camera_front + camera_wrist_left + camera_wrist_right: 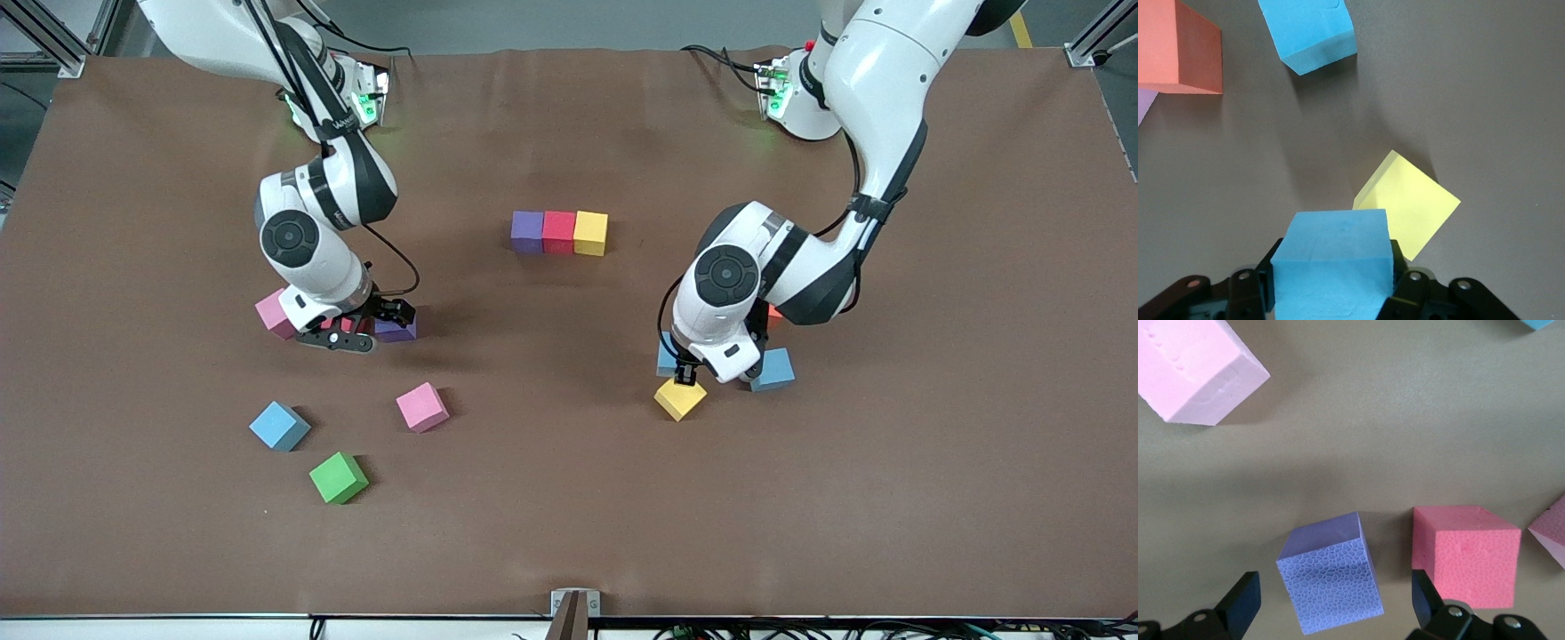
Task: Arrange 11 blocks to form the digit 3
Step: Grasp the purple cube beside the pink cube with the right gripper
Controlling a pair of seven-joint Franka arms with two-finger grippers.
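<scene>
left end effector (1335,293): grips light blue cube (1333,267) | right end effector (1331,603): open over purple cube (1330,580)

open table (569,498) mid-front | right jaws crowded — red block (1466,553) beside purple block (1330,572)

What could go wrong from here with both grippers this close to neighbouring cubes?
1. The right gripper is open above the purple foam cube, which sits skewed below the fingers; closing may twist it, and one finger could nudge the red foam cube beside it.
2. The left gripper is shut on a light blue foam cube over the yellow foam cube; any drop or low sweep could knock that cube.
</scene>
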